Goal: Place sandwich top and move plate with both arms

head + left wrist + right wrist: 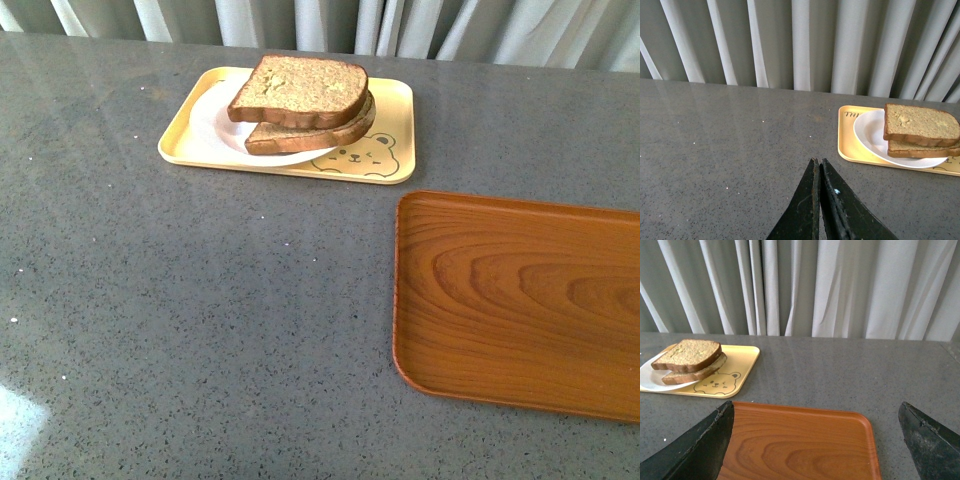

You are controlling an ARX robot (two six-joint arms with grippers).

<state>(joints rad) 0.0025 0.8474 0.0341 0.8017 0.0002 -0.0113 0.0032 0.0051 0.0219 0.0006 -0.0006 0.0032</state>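
Resting on a plain brown slice (310, 136) on the round white plate (215, 125), the blotched brown sandwich top (298, 89) sits within the yellow bear-printed tray (395, 125), beside a brown wooden tray (520, 300); left gripper (817, 167) pressed together, right gripper (815, 412) spread.

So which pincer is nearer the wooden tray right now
The right one. The right pincer hangs open just at the wooden tray edge; the left pincer is shut over bare counter, with only the yellow tray nearby.
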